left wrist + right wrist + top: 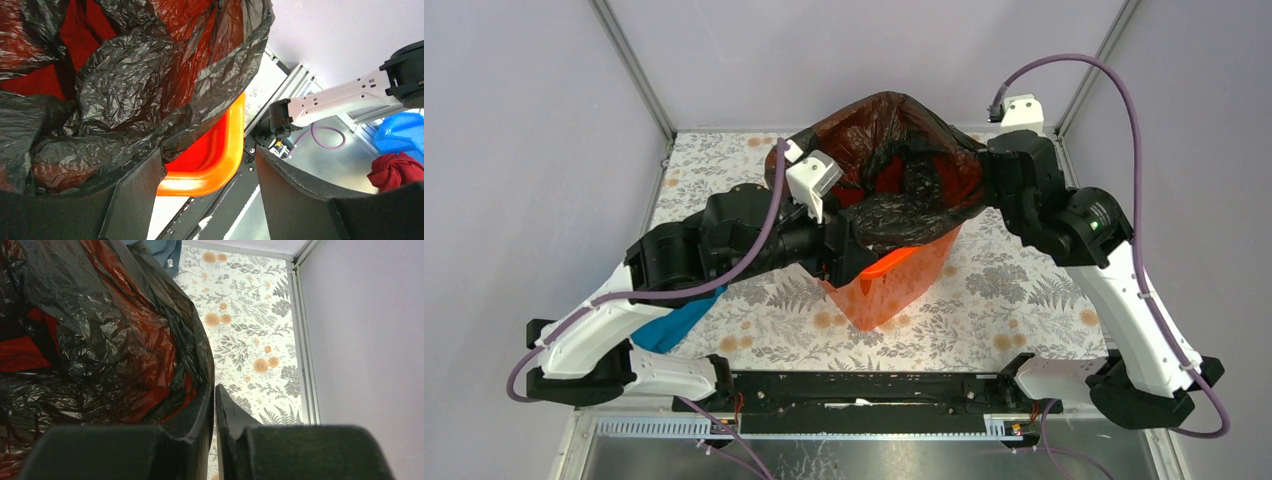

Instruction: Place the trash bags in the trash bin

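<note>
Draping orange bin (886,290): black bag (902,212) (crinkly)

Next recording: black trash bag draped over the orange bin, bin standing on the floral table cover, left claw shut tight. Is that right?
No. The left claw is open: the left wrist view shows its jaws wide apart, with the rim of the orange bin showing between them. The black trash bag does drape over that bin, which stands on the floral table cover.
</note>
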You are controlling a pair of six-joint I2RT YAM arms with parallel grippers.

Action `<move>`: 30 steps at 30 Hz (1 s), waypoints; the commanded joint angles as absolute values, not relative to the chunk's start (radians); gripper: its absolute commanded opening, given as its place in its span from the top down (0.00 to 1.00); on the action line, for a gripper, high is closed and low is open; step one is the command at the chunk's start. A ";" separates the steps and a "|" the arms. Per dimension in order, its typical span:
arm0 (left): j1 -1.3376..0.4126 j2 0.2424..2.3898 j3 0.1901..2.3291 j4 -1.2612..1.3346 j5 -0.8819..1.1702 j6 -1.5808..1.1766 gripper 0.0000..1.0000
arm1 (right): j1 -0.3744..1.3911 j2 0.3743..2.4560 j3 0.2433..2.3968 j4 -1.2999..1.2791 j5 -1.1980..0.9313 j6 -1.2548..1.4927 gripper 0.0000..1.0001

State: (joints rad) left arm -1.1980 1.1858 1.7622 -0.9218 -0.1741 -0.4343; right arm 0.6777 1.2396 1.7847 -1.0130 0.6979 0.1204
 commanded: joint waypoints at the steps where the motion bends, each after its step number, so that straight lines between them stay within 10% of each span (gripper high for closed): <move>1: -1.202 1.197 1.761 -0.874 -0.111 -0.408 0.35 | 0.683 1.163 1.758 -0.936 0.734 0.118 0.84; 11: -1.201 1.230 1.761 -0.868 -0.034 -0.424 0.99 | 0.683 1.131 1.678 -0.914 0.740 0.124 0.86; 15: -1.201 1.204 1.730 -0.830 -0.006 -0.430 1.00 | 0.683 1.100 1.635 -0.903 0.739 0.135 0.91; 21: -1.201 1.162 1.745 -0.779 -0.027 -0.442 0.31 | 0.683 1.010 1.530 -0.829 0.703 0.140 0.79; 30: -1.201 1.282 1.926 -0.854 -0.082 -0.311 0.05 | 0.683 0.971 1.452 -0.771 0.682 0.163 0.96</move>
